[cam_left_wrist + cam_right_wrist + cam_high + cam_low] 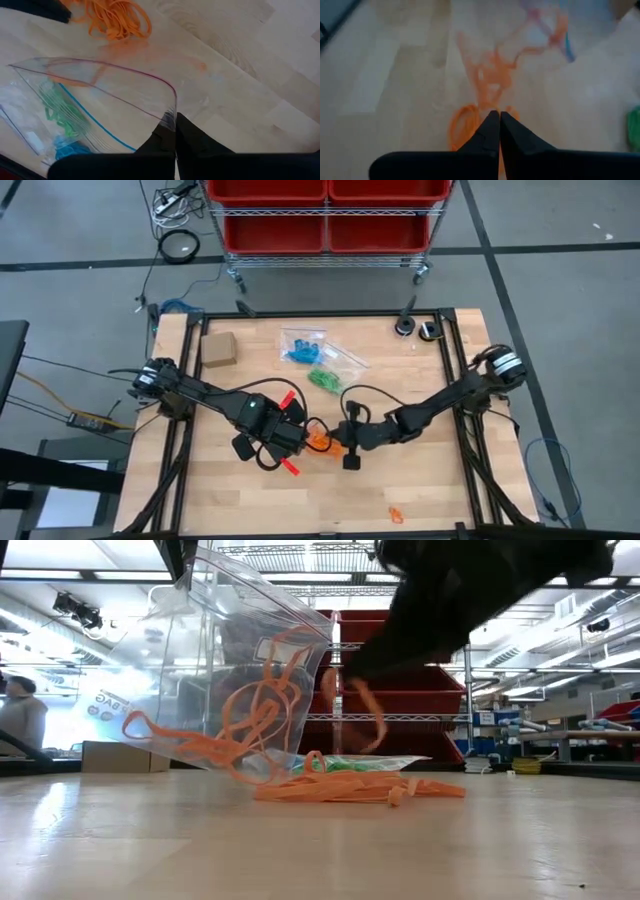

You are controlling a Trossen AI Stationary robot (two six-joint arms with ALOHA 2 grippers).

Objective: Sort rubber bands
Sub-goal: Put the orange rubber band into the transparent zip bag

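Note:
My left gripper (300, 428) is shut on a clear zip bag (200, 660) at mid-table, and the bag's mouth (100, 75) gapes open. Several orange rubber bands (250, 720) hang in and out of the bag. A pile of orange bands (350, 787) lies on the table beside it. My right gripper (495, 117) is shut just above this pile (318, 442), and orange bands (368, 710) dangle from it. Green bands (322, 378) and blue bands (300, 350) lie farther back, the blue ones inside another clear bag. My left gripper pinches the bag's rim (169, 114) at one end of the open mouth, fingers pointing down from above. The bag hangs tilted below the fingers, its lower part (235, 765) clear of the table. My right gripper pinches a few orange bands (490, 102) between its fingertips, slanting down from the table's right side. The strands hang slack below the fingers, over the pile.
A tan cardboard box (218, 348) sits at the back left. One stray orange band (396, 515) lies near the front edge. Two small round things (417, 329) stand at the back right. A cart with red bins (325, 215) stands beyond the table.

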